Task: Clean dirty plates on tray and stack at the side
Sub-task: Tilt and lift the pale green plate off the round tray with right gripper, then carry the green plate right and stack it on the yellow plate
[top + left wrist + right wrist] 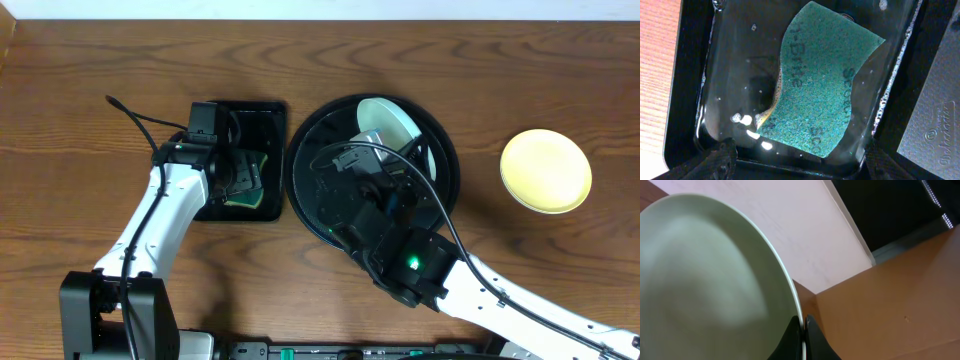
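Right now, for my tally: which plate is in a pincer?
The pale mint plate, rim pinched by the right pincer over the round tray; the yellow plate lies free.

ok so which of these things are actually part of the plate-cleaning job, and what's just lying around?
Job: mint plate, clamped at its rim by the right gripper; round black tray; yellow plate off to the side; green sponge in the wet rectangular tray, under the open left gripper.
Lying about: nothing.
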Motion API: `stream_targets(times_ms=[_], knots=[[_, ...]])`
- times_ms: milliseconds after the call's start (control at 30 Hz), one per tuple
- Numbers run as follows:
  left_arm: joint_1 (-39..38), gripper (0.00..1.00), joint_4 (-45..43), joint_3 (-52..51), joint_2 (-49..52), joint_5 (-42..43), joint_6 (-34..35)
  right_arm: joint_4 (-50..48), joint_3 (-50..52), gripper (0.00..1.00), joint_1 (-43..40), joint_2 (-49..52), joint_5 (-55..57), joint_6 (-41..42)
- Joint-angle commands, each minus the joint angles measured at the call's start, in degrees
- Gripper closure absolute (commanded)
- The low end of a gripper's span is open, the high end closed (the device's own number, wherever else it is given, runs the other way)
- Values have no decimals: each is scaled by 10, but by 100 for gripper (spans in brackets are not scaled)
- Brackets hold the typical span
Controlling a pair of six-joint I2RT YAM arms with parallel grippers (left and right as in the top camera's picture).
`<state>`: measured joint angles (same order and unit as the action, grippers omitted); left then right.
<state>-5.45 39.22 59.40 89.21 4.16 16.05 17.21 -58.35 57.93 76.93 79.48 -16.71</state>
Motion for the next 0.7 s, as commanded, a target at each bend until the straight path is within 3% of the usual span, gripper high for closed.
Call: stream_targets(times_ms=[0, 133, 300, 533, 667], knots=[[-1, 17, 2, 11, -2, -1, -4, 5, -8, 99, -5, -9, 2, 62], [-1, 17, 2, 11, -2, -1, -4, 80, -8, 99, -40, -9, -112, 201], [-1, 17, 2, 11, -2, -1, -4, 186, -8, 99, -143, -9, -367, 391], [-1, 17, 2, 11, -2, -1, -4, 211, -8, 99, -363, -14, -673, 406], [-1, 16, 2, 11, -2, -1, -4, 224, -8, 99, -506, -14, -780, 416]])
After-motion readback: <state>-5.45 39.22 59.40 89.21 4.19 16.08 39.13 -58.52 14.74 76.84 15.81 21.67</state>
